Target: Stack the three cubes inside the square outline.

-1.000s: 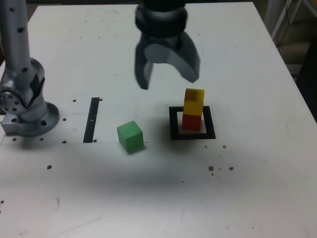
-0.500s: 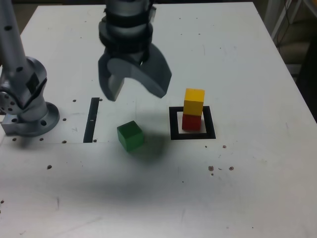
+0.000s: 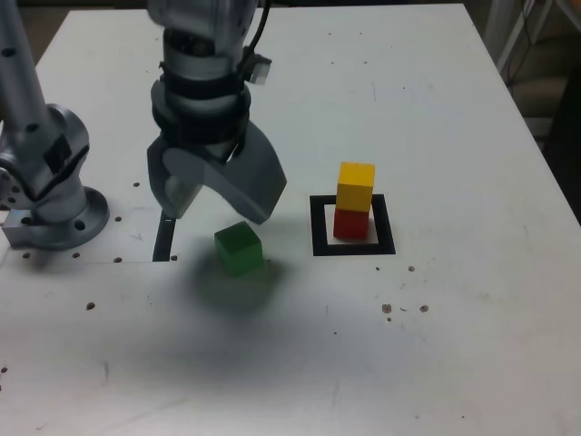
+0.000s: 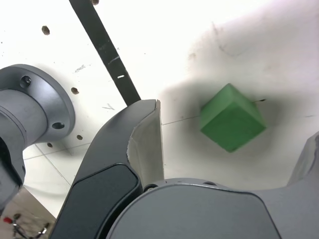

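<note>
The green cube (image 3: 239, 248) lies alone on the white table, to the exterior view's left of the square outline (image 3: 353, 247). Inside the outline the yellow cube (image 3: 356, 186) stands on the red cube (image 3: 352, 223). My gripper (image 3: 215, 210) hangs open just above and behind the green cube, holding nothing. In the wrist view the green cube (image 4: 232, 123) sits on the table between my two spread fingers (image 4: 145, 144), turned at an angle to them and touching neither.
A thin black strip (image 3: 163, 238) lies on the table just to the exterior view's left of the green cube, also visible as the strip (image 4: 104, 50) in the wrist view. The arm's grey base (image 3: 50, 182) stands at the exterior view's left edge. Small dark specks dot the table.
My open gripper has moved from above the yellow-on-red stack toward the exterior view's left and lower, ending over the green cube. The cubes have not moved.
</note>
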Robot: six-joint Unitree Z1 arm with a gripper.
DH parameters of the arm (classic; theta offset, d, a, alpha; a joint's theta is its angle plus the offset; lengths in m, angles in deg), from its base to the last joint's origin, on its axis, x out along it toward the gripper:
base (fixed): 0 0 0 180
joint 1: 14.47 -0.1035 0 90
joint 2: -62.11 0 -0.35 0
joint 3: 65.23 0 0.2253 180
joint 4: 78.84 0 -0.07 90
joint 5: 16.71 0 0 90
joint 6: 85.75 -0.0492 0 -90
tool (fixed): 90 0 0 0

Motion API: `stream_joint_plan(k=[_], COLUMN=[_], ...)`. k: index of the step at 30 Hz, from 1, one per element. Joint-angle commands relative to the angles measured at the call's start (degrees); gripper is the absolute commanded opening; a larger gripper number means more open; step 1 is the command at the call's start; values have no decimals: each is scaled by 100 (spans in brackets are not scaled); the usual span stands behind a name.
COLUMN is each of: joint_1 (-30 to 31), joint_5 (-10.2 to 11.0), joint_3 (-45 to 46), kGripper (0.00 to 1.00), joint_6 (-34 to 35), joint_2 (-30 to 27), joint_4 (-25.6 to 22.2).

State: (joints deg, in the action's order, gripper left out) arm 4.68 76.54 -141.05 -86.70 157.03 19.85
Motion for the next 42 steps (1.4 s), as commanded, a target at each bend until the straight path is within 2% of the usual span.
stream_joint_plan(k=[1,5,12,15,29,42], joint_1=[41,53,81,109,141,251], joint_5=[43,127,284,327,501,497], joint_3=[51,149,326,355,296,373], kGripper=[100,100,100,100,99,98], joint_6=[-161,-719,-2438,-2887,-3026,-2989], joint_2=[-13,-3,-80,-139,62,585], joint_4=[34,44,179,320,681,1116])
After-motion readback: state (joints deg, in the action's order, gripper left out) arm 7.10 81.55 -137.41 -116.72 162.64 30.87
